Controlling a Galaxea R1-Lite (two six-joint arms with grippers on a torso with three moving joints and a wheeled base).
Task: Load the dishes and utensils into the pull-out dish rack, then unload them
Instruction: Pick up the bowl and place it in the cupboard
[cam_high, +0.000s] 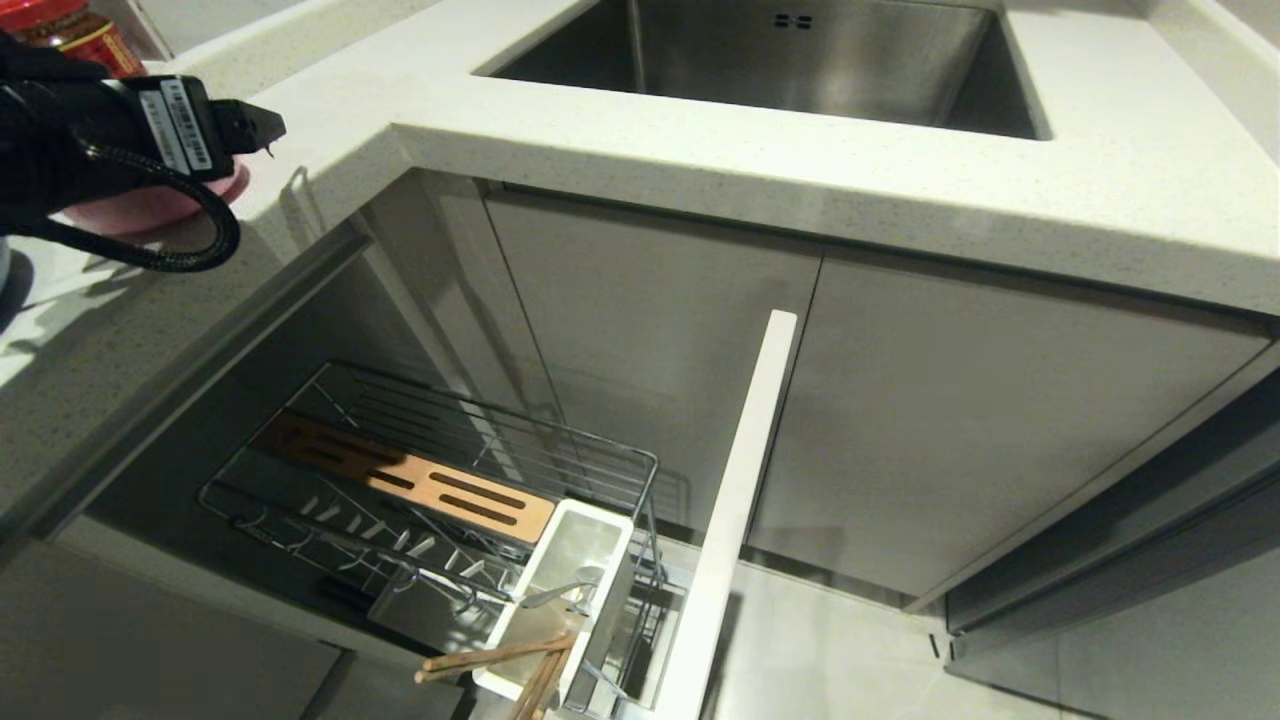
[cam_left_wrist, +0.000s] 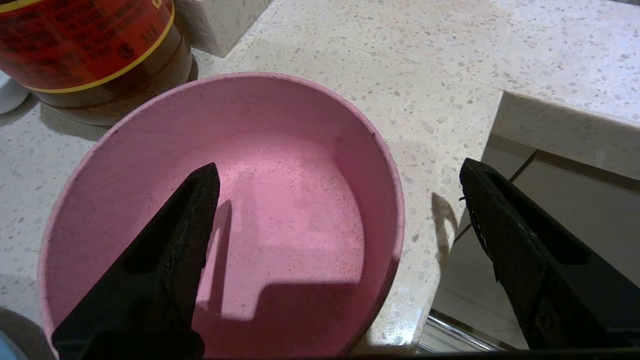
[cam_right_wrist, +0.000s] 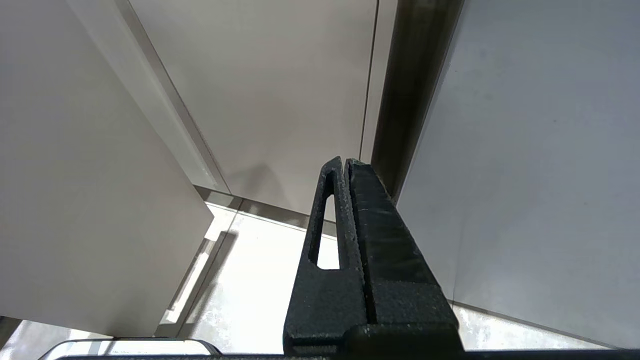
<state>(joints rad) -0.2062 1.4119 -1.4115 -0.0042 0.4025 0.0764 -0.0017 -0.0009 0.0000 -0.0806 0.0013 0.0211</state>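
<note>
Fingers (cam_left_wrist: 185, 225) spread wide — pink bowl (cam_left_wrist: 280, 190) partly hidden beneath them.

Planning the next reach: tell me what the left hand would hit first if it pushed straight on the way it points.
The left hand, open, straddles the near wall of the pink bowl; one finger would likely meet its floor first, though depth is unclear.

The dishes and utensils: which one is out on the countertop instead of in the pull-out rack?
The pink bowl, upright on the speckled countertop beside a red-labelled jar. The chopsticks and fork sit in the rack's white utensil holder.
</note>
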